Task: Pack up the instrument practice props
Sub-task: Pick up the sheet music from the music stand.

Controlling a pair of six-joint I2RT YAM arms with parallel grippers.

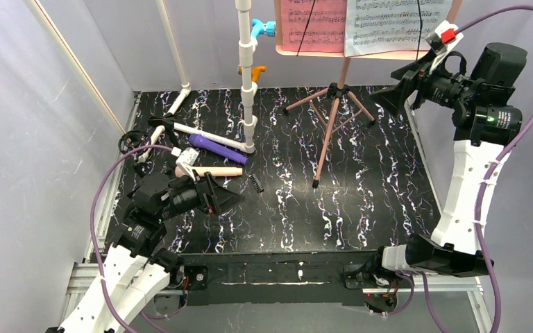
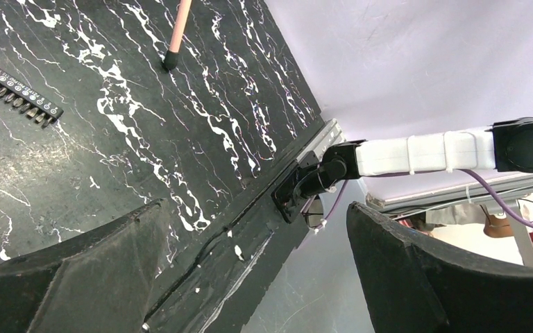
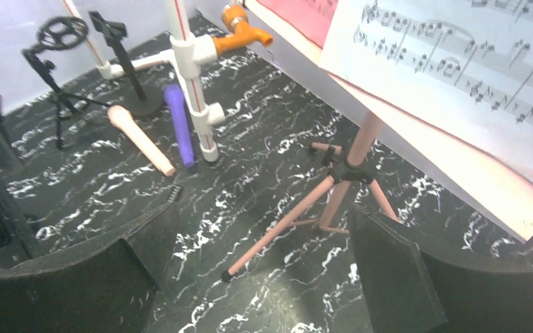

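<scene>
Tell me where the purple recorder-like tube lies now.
Top view: the purple recorder-like tube lies flat on the left of the black marbled table, beside the white pipe frame's foot, the beige-pink tube just nearer the arms.

The music stand [image 1: 330,132] stands on the table [image 1: 388,208], at the back and right of centre. Two sheets of music [image 1: 395,21] rest side by side on its desk [image 3: 458,159]. The pipe frame [image 1: 248,90] rises to the left of the stand. The far tube [image 1: 216,148] lies just beside the frame's foot, with the near tube [image 1: 212,171] in front of it. The clip [image 1: 255,182] lies just right of the near tube's end, between the tubes and the stand's front foot.
</scene>
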